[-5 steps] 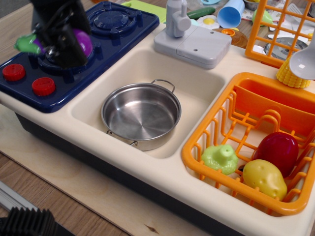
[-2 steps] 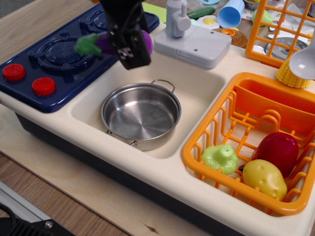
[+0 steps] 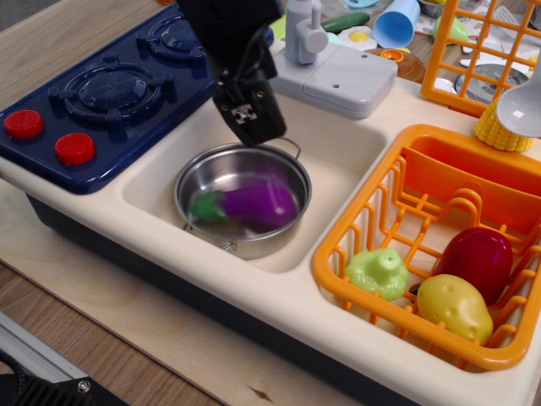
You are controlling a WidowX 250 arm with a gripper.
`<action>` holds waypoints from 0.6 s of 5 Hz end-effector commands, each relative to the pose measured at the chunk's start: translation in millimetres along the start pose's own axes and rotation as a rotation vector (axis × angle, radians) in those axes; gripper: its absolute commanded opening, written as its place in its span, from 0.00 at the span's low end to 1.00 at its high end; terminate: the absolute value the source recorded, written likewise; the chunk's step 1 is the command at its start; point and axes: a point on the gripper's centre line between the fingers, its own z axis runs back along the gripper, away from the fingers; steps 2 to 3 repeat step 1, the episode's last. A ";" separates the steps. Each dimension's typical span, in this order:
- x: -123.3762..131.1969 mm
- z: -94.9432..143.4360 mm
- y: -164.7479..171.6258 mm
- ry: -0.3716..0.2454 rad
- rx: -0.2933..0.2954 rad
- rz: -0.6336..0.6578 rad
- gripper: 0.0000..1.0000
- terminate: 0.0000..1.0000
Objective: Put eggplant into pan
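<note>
The eggplant [image 3: 254, 204] lies inside the pan [image 3: 196, 176], slightly blurred. Its long axis runs nearly left to right across the picture, with a slight tilt: the green stem end points to the left, toward the pan's left rim, and the rounded purple end points right, close to the right wall. It fills most of the pan's lower half, and the steel around it mirrors a purple tint.

The pan sits in the cream sink [image 3: 338, 144], with one wire handle at the upper right rim and another at the lower edge.

The claw [image 3: 251, 112] hangs just above the pan's back rim, dark and boxy, with the arm rising out of the top of the picture. It holds nothing; the eggplant is clear of it, below and in front. Whether its fingers are spread or pressed together cannot be told from this angle.

Left of the sink is the blue stove [image 3: 110, 89] with two red knobs [image 3: 49, 135]. Behind the sink stands the grey faucet [image 3: 325, 63]. To the right, the orange rack [image 3: 406, 173] holds a light green toy [image 3: 379, 271], a yellow potato [image 3: 454, 306] and a dark red vegetable [image 3: 478, 261], all bunched near its front corner. A corn cob [image 3: 499, 128] rests at the rack's far edge. The whole set stands on a wooden desk [image 3: 93, 338].
</note>
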 end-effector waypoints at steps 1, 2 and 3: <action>2.5 4.4 2.4 -0.012 0.021 -0.016 1.00 1.00; 2.5 4.4 2.4 -0.012 0.021 -0.016 1.00 1.00; 2.5 4.4 2.4 -0.012 0.021 -0.016 1.00 1.00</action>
